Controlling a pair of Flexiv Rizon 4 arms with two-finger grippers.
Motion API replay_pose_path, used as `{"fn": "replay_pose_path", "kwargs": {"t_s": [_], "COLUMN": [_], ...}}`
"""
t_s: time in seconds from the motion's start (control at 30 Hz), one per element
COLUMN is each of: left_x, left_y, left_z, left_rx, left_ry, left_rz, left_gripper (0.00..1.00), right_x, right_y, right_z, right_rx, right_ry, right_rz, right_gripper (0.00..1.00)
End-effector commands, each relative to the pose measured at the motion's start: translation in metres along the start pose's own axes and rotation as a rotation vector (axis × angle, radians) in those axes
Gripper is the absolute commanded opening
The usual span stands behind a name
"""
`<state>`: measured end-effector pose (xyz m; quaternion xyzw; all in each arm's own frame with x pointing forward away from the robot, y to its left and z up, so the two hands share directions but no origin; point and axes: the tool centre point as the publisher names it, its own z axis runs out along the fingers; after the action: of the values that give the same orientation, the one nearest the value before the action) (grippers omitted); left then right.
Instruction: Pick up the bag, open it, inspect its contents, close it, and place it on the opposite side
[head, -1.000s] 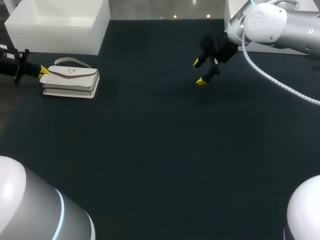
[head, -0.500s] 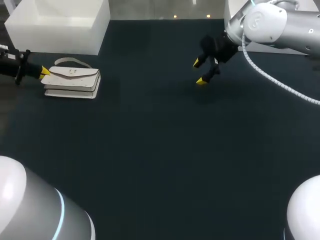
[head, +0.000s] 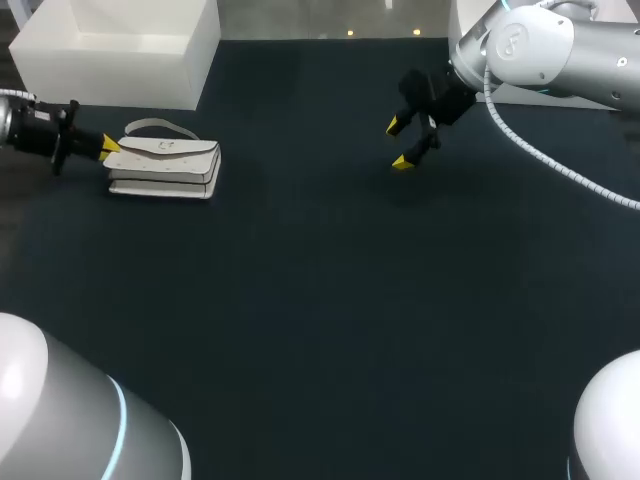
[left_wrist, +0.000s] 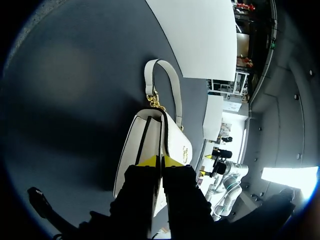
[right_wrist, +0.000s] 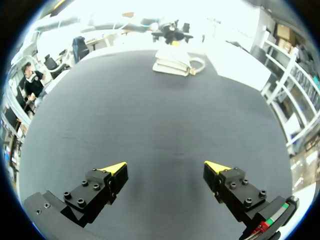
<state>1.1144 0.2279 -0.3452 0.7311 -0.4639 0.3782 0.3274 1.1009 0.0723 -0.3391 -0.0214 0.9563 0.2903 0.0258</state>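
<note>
A white handbag (head: 165, 165) with a curved handle (head: 150, 127) lies flat at the table's far left. My left gripper (head: 108, 148) comes in from the left and is shut on the bag's near end. In the left wrist view its yellow tips (left_wrist: 161, 161) pinch the dark-edged flap of the bag (left_wrist: 172, 140), with the handle (left_wrist: 172, 95) and a gold chain link ahead of them. My right gripper (head: 398, 144) hangs open above the table right of the middle. In its own view the fingers (right_wrist: 167, 167) are spread wide over bare table, the bag (right_wrist: 172, 62) far ahead.
A large white box (head: 120, 50) stands at the back left, just behind the bag. A white block (head: 530, 95) sits at the back right under my right arm. The dark table (head: 320, 300) stretches wide between the two arms.
My left gripper has moved to the right, and the bag has slid right with it. The right arm has stayed where it was.
</note>
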Motion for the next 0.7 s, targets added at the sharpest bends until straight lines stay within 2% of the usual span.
{"fn": "replay_pose_path", "kwargs": {"t_s": [0.03, 0.27, 0.47, 0.53, 0.7], "left_x": [0.003, 0.016, 0.022, 0.023, 0.026], "left_y": [0.025, 0.034, 0.04, 0.043, 0.048], "left_z": [0.018, 0.039, 0.049, 0.055, 0.069], "left_rx": [0.34, 0.359, 0.423, 0.47, 0.469], "left_ry": [-0.008, -0.019, 0.008, -0.007, -0.006], "left_rz": [0.014, 0.023, 0.006, 0.014, 0.02], "left_gripper": [0.0, 0.0, 0.0, 0.0, 0.0], "right_x": [-0.002, -0.002, -0.002, -0.002, -0.002], "right_y": [0.0, 0.0, 0.0, 0.0, 0.0], "right_z": [0.0, 0.0, 0.0, 0.0, 0.0], "right_rx": [0.0, 0.0, 0.0, 0.0, 0.0], "right_ry": [0.004, 0.004, 0.004, 0.004, 0.004], "right_rz": [0.0, 0.0, 0.0, 0.0, 0.0], "right_gripper": [1.0, 1.0, 1.0, 1.0, 1.0]}}
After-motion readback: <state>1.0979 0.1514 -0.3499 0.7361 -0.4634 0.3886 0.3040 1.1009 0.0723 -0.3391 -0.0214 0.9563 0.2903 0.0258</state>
